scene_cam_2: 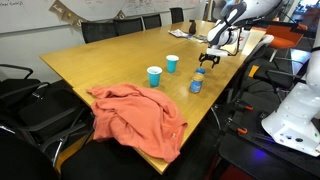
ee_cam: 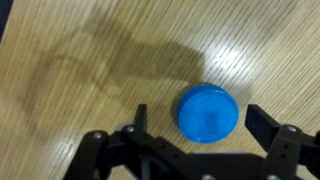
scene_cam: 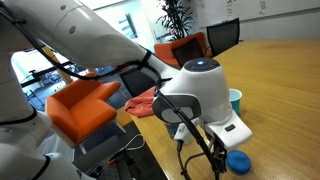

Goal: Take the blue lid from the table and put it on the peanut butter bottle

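The blue lid (ee_cam: 208,112) lies flat on the light-brown wooden table (ee_cam: 80,60). In the wrist view it sits between the two black fingers of my gripper (ee_cam: 203,121), which is open and hovers just above it, not touching. The lid also shows in an exterior view (scene_cam: 238,161), below the white wrist. The peanut butter bottle (scene_cam_2: 196,83) stands upright near the table's edge, some way from the gripper (scene_cam_2: 217,52). Its mouth has no lid on it.
Two light-blue cups (scene_cam_2: 154,76) (scene_cam_2: 172,63) stand mid-table. An orange cloth (scene_cam_2: 135,115) is heaped at the table's near corner. Black chairs (scene_cam_2: 100,30) line the far side. Orange chairs (scene_cam: 85,105) and cables (scene_cam: 195,150) are beside the arm.
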`<move>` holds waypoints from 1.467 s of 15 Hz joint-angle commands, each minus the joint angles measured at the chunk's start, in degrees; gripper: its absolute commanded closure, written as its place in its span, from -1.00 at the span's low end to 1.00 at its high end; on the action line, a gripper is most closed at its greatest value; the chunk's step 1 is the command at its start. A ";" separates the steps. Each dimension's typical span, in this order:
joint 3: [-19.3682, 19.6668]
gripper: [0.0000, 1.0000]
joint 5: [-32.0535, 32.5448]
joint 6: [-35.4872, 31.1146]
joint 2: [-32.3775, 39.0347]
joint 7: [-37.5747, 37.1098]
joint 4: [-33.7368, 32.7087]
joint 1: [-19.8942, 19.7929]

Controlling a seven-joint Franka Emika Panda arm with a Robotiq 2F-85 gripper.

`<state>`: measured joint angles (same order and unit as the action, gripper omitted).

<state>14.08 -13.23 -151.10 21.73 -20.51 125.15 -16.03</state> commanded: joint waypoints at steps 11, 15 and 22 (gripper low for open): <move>-1.00 -1.00 -3.80 -1.13 10.13 -0.30 -9.35 0.18; -0.75 -1.00 -3.24 -0.96 11.69 -0.58 -10.94 0.54; -0.68 -0.14 -3.08 -1.10 13.19 -0.53 -12.27 0.74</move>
<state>13.23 -15.93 -151.23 34.20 -20.56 113.77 -15.78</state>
